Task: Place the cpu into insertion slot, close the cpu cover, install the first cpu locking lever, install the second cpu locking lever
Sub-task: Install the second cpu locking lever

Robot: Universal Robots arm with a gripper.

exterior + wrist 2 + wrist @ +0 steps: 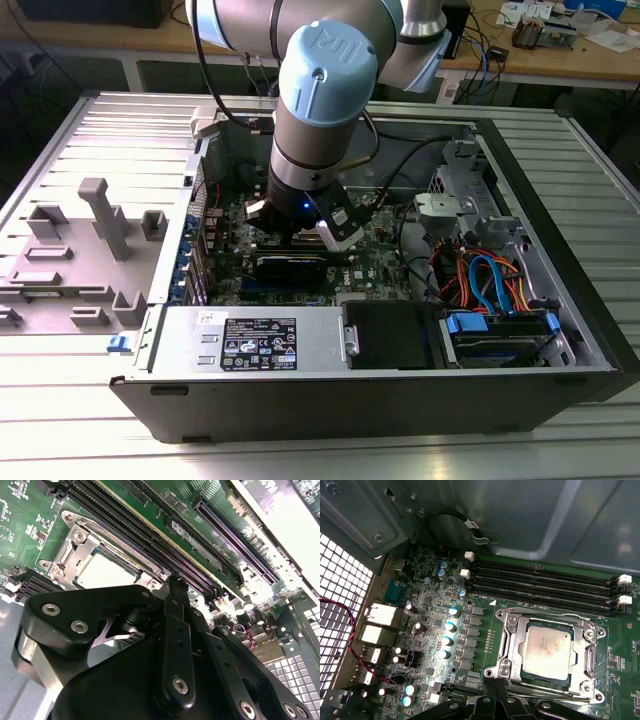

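The cpu [547, 652] is a square chip with a silver-grey top, lying flat in the insertion slot; the slot's pin field is hidden under it. The cpu cover [512, 640], a silvery frame, lies down flat around the chip. Thin metal lever rods [592, 652] run along the frame's edges. My gripper [495, 686] is shut with nothing in it, its tips just off the socket's near edge, beside the frame's corner. In the second wrist view the gripper [175, 582] points at the board beside the cpu [102, 572]. In the exterior view the gripper [300, 238] is down inside the open computer case.
Long black memory slots [545, 582] run beside the socket, with the case's grey wall [520, 515] behind them. A row of capacitors [449, 626] and a perforated panel [340, 605] flank it. The power supply [255, 340], coloured cables [490, 280] and a grey fixture [90, 250] are near.
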